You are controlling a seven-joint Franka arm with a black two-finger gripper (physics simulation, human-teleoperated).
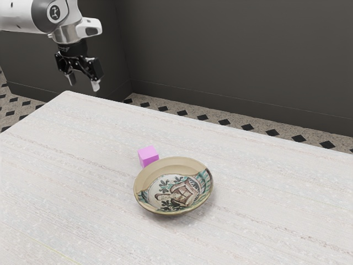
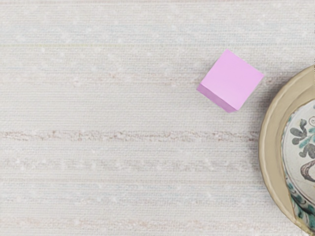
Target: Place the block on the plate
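Found the pincer (image 1: 83,84) raised high and empty, with fingers well apart. Found the block (image 1: 148,157) resting on the surface (image 1: 71,165), below the pincer and forward of it, on the side away from the arm (image 1: 27,15). Found the plate (image 1: 171,164) just beyond the block as reckoned from the pincer, close by, with a narrow gap between in the wrist view.

Assessed as the opening stage, with grasp and placing both outstanding. Judged to turn on that forward-and-down offset: best closed by travel outward, then by straight descent over the block. Noted no evident long axis, given the cube-like form, but sides slanted in the wrist view. Likely to need some turn of the pincer to meet two opposite faces. Advised to keep fingers clear of the plate's rim during descent. Liable otherwise to knock the plate. After grasp, expected to require only a short lift and short carry farther outward.
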